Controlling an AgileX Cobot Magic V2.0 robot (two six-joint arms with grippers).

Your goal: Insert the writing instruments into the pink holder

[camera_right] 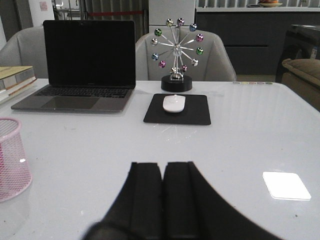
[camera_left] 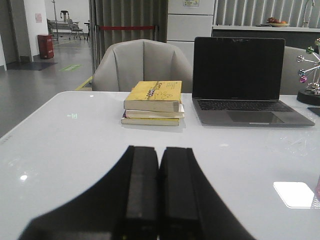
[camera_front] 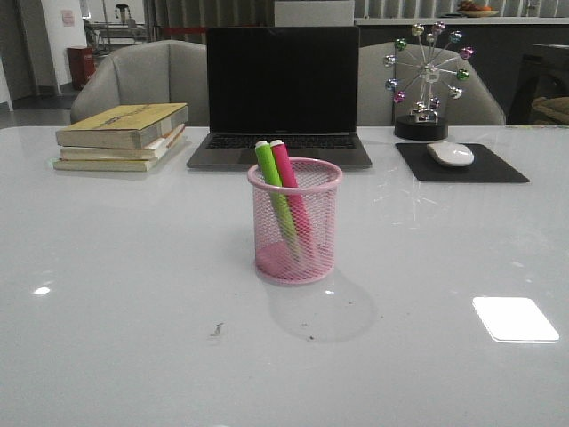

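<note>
Two markers sit inside the pink holder [camera_front: 295, 222], both leaning the same way with whitish caps poking above the rim: lime green marker [camera_front: 276, 197] and magenta marker [camera_front: 293, 197], touching side by side. Holder is round wire mesh, see-through, with a solid rolled rim and a solid base, upright on the glossy white table [camera_front: 133, 338].

Left gripper [camera_left: 159, 185]: matte black flat pads pressed together, nothing between them. Holder is only just visible at the right edge in the left wrist view. Straight ahead of those fingers, well apart: a stack of books [camera_left: 153, 102], yellow cover on top, worn page edges. Ahead and off to one side: an open laptop [camera_left: 245, 82], dark screen, grey metal body.

Right gripper [camera_right: 162, 195]: same black pads, also closed flush with no object held. Holder's mesh wall shows at the frame edge in the right wrist view [camera_right: 11, 157], off to the side of the fingers, apart from them, no contact. Ahead of the fingers: a smooth white mouse [camera_right: 174, 103] on a flat black mouse pad [camera_right: 177, 114], and behind it a ferris-wheel ornament [camera_right: 176, 52] with thin metal spokes tipped by shiny coloured balls on a round black base.

Bright rectangular light reflection [camera_front: 516, 318] on the tabletop.
</note>
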